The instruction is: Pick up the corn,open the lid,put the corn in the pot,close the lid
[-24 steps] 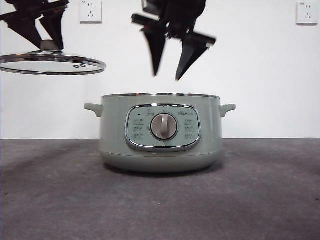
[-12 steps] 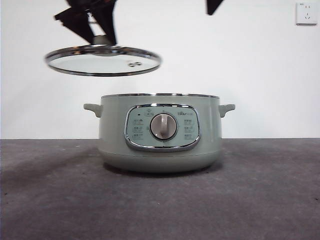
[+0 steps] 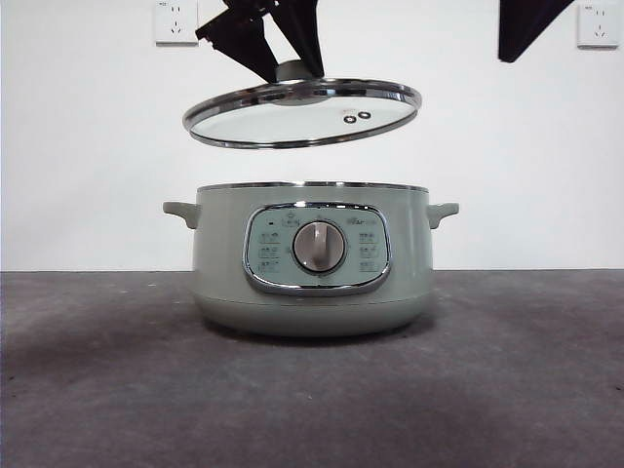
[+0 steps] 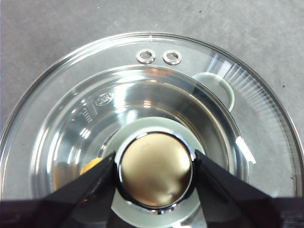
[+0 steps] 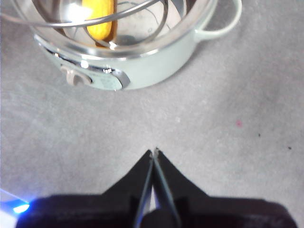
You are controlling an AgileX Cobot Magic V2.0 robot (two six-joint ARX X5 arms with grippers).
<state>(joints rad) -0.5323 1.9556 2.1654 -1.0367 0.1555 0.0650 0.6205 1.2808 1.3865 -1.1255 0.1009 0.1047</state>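
Two arms share the scene, and only one is at work. The left gripper point(image 4: 154, 166) has its jaws clamped on either side of the knob point(image 4: 155, 172) of the lid point(image 3: 302, 115), which hangs in the air above the pot point(image 3: 312, 258), clear of the rim and not touching it. In the front view the glass lid is tilted, its right edge higher than its left, and it sits roughly over the pot's opening, a little to the left of centre. Two small steam holes point(image 4: 158, 56) show near its edge.

The pot stands upright on the grey worktop point(image 3: 526, 390), its control panel and round dial point(image 3: 319, 246) facing the front camera, one small handle on each side. The corn point(image 5: 99, 19) lies inside the pot on the shiny inner bottom; the right wrist view shows it through the glass, and the left wrist view shows only a yellow sliver of it beside one jaw.

The right gripper point(image 5: 155, 152) is off to the side of the pot, well apart from it, above bare worktop, its jaws pressed together and empty. In the front view it shows only as a dark tip at the upper right.
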